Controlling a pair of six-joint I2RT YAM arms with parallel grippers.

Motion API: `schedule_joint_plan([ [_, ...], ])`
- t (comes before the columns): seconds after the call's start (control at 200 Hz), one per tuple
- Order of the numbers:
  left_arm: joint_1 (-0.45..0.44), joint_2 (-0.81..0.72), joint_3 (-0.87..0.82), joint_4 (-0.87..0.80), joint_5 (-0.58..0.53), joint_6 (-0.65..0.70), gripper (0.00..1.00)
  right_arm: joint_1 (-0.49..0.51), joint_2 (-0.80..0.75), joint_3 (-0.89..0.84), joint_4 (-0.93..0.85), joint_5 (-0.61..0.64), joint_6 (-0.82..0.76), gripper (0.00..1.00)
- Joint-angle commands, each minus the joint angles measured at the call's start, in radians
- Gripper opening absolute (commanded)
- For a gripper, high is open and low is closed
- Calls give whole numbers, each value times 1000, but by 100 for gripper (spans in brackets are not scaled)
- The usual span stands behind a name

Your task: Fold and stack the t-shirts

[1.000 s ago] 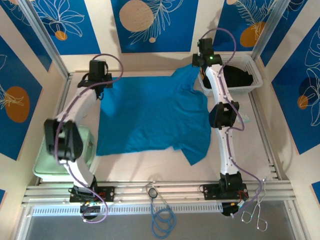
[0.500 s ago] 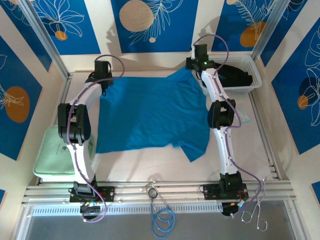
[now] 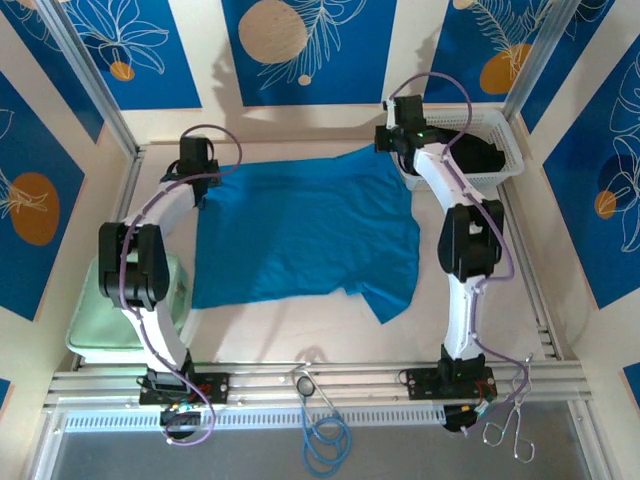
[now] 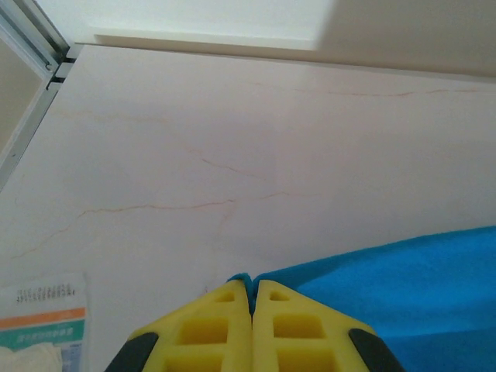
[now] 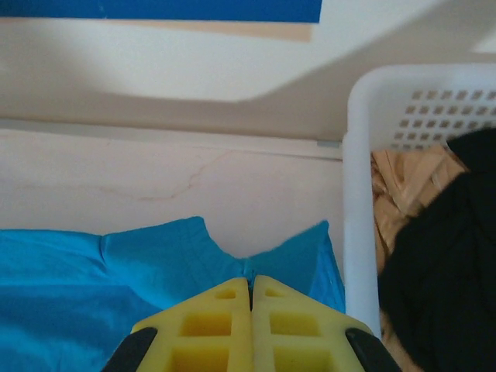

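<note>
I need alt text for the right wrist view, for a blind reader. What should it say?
The right gripper, yellow and shut, pinches the edge of the teal-blue t-shirt lying on the pale table. At the right, a white mesh basket holds the black t-shirt.

My left arm point(image 3: 160, 340) and right arm point(image 3: 458, 320) are white tubes with black joint blocks, a purple cable point(image 3: 212, 128) looping along each. My left claw point(image 4: 252, 283) and right claw point(image 5: 250, 280) have yellow fingers point(image 4: 209, 333) moulded with square pockets, black-cornered. My bases point(image 3: 170, 385) are black with small red marks.
</note>
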Motion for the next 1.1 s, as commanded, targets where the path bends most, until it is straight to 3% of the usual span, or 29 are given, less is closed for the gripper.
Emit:
schedule_joint_plan([
  [0.0, 10, -65, -48, 21, 45, -19, 0, 5, -113, -146, 97, 8, 23, 0],
  [0.48, 10, -149, -258, 35, 77, -65, 0, 31, -377, -690, 191, 43, 160, 0],
  [0.816, 9, -166, -351, 58, 75, -128, 0, 55, -352, -765, 81, 110, 292, 0],
  [1.096, 9, -175, -392, 73, 74, -169, 19, 53, -317, -745, -54, 64, 344, 0],
])
